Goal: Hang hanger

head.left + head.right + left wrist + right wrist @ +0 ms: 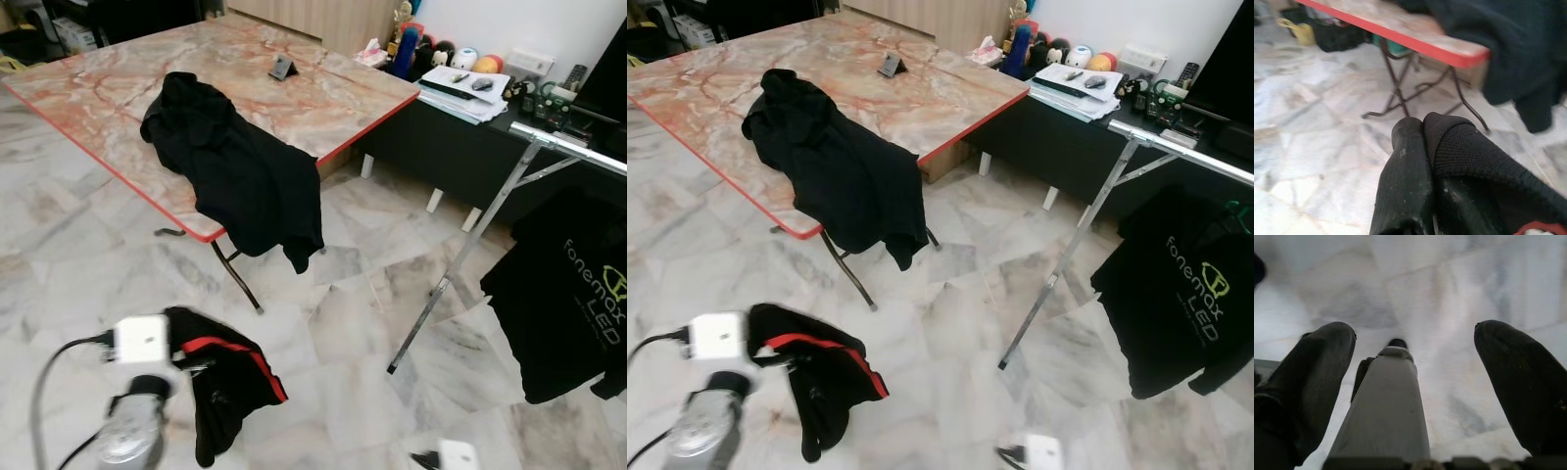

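Low at the left, my left gripper (194,366) is shut on a black garment with a red stripe (230,377), which hangs from it well above the floor. In the left wrist view its fingers (1405,147) are pressed together, with a bit of red at the edge. No hanger can be made out in the cloth. A silver clothes rack (549,142) stands at the right with a black printed T-shirt (568,294) hanging on it. My right gripper (1413,328) is open over the marble floor, holding nothing; a grey metal part (1386,406) lies between its fingers, touching neither.
A marble-topped folding table with a red edge (294,108) stands ahead, with a black jacket (240,171) draped over its corner. A dark low cabinet (460,147) with papers and toys runs along the back right. Bare floor lies between the table and the rack.
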